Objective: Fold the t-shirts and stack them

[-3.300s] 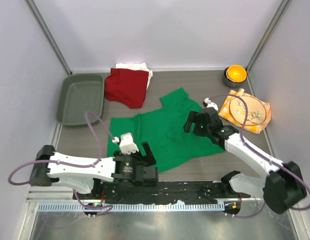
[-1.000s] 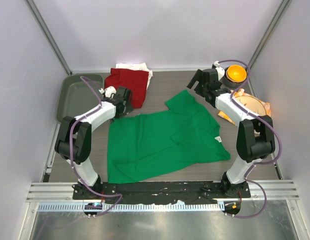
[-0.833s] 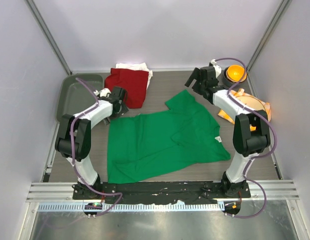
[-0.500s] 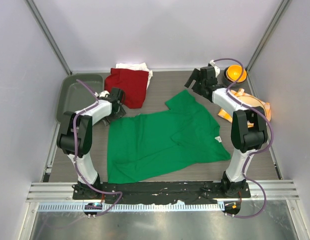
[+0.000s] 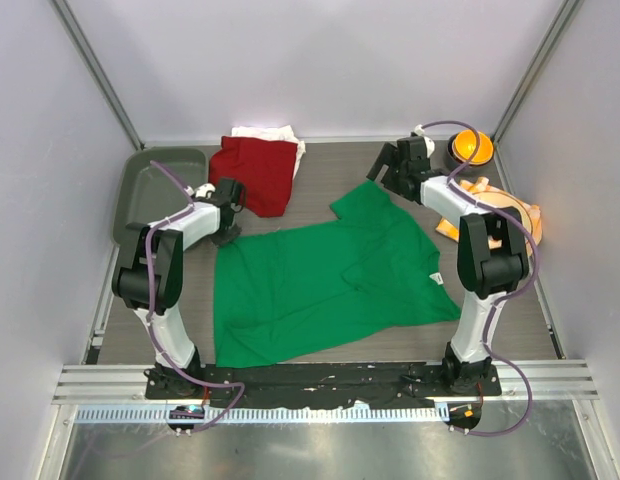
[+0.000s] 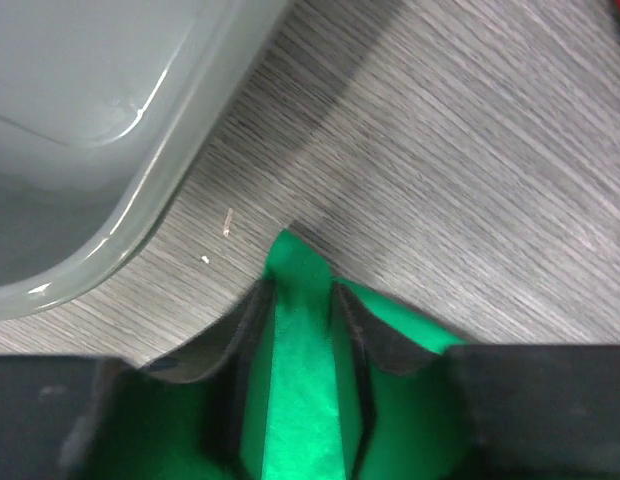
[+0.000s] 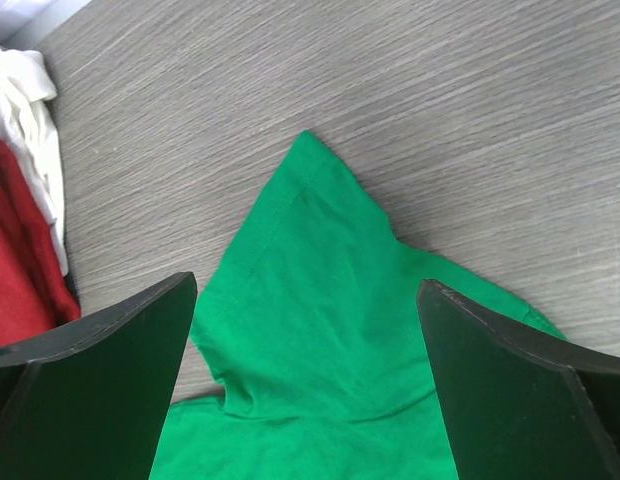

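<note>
Three t-shirts lie on the grey wood-grain table (image 5: 330,165), walled in by pale panels (image 5: 320,60). One green t-shirt (image 5: 320,280) is spread at centre; one dark red t-shirt (image 5: 255,172) overlaps one white t-shirt (image 5: 265,132) at upper centre. One grey tray (image 5: 140,195) sits upper left. The left gripper (image 6: 298,290) pinches the green t-shirt's upper-left corner. The right gripper (image 7: 306,285) gapes wide over its upper sleeve.

A pointed corner of the bright green cloth t-shirt (image 6: 300,385) stands as a narrow ridge in the left gripper (image 6: 298,292). The gripper's two dark fingers (image 6: 252,330) press against it from either side. The cloth's tip pokes out just past the fingertips onto the grey wood-grain table (image 6: 470,180). At upper left sits the rounded corner of a glossy grey plastic tray (image 6: 180,170). Two small pale specks (image 6: 227,220) lie on the table between that corner and the cloth tip.
</note>
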Controlling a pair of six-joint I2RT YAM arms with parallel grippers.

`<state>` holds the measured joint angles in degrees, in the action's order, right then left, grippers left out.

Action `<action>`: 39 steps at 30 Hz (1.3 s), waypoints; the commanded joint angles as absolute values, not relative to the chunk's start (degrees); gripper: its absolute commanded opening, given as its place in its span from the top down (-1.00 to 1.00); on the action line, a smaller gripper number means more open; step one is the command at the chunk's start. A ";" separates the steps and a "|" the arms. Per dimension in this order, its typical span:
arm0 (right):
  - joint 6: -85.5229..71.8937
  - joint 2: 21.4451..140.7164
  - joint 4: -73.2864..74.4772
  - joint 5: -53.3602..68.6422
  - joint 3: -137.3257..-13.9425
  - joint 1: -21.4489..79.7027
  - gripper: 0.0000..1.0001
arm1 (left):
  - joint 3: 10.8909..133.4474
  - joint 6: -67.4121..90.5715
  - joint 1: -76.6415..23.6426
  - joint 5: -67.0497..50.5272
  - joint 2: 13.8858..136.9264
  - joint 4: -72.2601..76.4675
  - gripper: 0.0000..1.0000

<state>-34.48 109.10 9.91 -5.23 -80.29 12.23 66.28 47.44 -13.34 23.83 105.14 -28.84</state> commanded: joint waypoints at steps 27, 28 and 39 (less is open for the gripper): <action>-31.38 134.91 16.70 -1.32 -109.42 10.90 -0.31 | 65.39 48.16 -11.16 24.17 103.71 -28.30 1.00; -31.38 135.43 16.70 -0.88 -109.34 10.99 -0.29 | 65.39 48.51 -10.99 23.73 103.80 -28.21 1.00; -31.73 135.44 15.82 3.77 -105.12 10.99 0.02 | 64.69 49.57 -9.76 21.45 105.03 -27.33 1.00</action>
